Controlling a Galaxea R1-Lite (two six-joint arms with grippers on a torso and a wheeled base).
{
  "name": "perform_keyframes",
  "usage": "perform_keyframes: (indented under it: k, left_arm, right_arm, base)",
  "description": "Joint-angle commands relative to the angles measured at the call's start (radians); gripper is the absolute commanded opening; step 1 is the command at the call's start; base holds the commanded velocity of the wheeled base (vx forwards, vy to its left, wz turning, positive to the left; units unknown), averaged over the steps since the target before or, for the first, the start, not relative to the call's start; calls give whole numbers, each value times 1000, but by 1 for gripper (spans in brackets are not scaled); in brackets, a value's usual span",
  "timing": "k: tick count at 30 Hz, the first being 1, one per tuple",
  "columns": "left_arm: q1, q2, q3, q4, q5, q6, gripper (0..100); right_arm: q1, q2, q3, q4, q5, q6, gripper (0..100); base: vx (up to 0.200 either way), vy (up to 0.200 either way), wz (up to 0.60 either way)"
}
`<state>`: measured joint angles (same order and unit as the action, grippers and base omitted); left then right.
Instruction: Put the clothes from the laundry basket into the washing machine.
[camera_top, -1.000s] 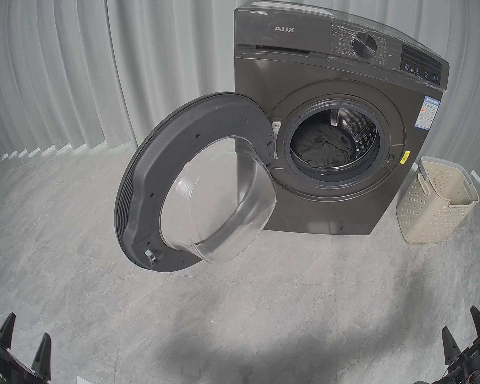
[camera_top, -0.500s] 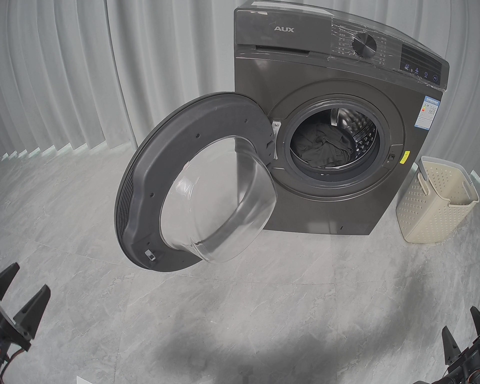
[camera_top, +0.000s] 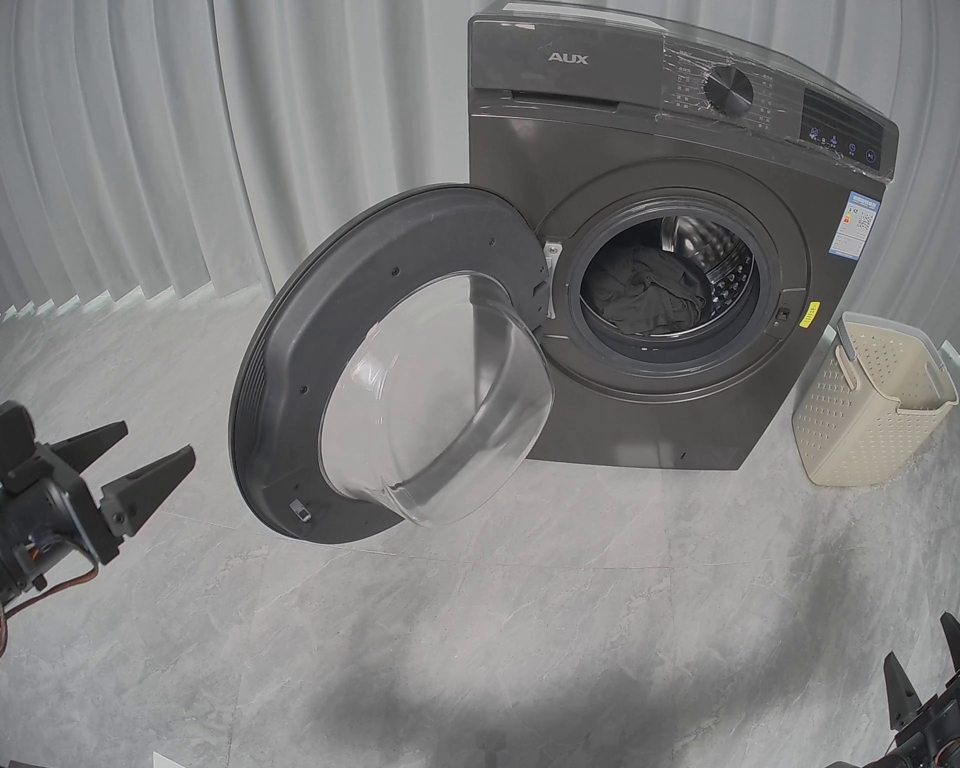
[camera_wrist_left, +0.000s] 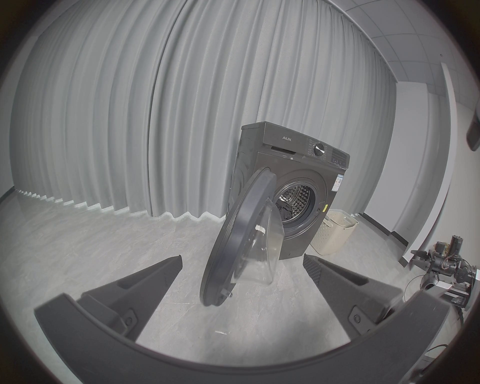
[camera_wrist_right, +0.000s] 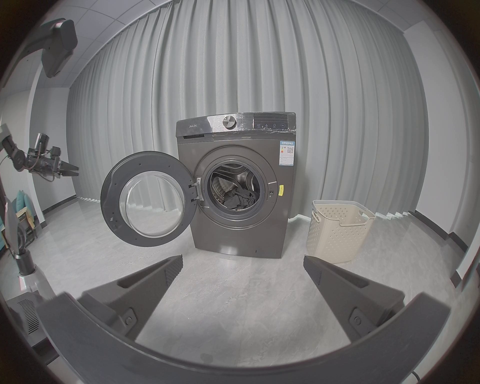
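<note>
- L gripper (camera_top: 158, 440) — fingers spread, nothing between them. Over the last sec it has come up from the bottom corner of the head view. It now points at the outer rim of the open door (camera_top: 300, 330), near it but not touching.
- R gripper (camera_top: 917, 640) hasn't budged: low on my right, fingers also spread, nothing held.
- Door is swung wide to the left of the washing machine (camera_top: 600, 130), same pos. as before.
- Clothes (camera_top: 645, 290): a dark heap inside the drum, unchanged.
- Laundry basket (camera_top: 870, 420) stands on the floor just right of the machine. I see no garment in the part of its inside that shows.
- My read: loading looks done, so the L arm's rise prob. means I'm lining up on the door — next is pushing it shut w/o glancing off the rim.
</note>
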<state>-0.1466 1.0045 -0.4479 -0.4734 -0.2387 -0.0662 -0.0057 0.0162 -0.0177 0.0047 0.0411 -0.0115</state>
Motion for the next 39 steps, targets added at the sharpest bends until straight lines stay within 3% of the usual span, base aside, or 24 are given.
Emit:
perform_keyframes:
  k: [1,14,25,29,30,34,39]
  left_arm:
    - [-1,240,-28,-120,-36,-3,100]
    - [9,431,-95,-292,-168,2,100]
    - [-8,470,-126,-327,-198,0,100]
    - [-56,465,-117,-329,-215,-1,100]
    - [-103,457,-101,-329,-217,-1,100]
    - [-186,425,-72,-338,-223,-9,100]
    - [-234,382,-25,-350,-223,-11,100]
  right_arm:
    - [0,-16,18,0,0,-1,100]
    - [1,-16,18,0,0,1,100]
    - [0,-16,18,0,0,1,100]
    - [1,-16,18,0,0,1,100]
    - [0,-16,18,0,0,1,100]
    - [1,-16,18,0,0,1,100]
    - [0,-16,18,0,0,1,100]
  base:
    - [0,0,0]
    - [0,0,0]
    - [0,0,0]
    - [0,0,0]
    - [0,0,0]
    - [0,0,0]
    - [0,0,0]
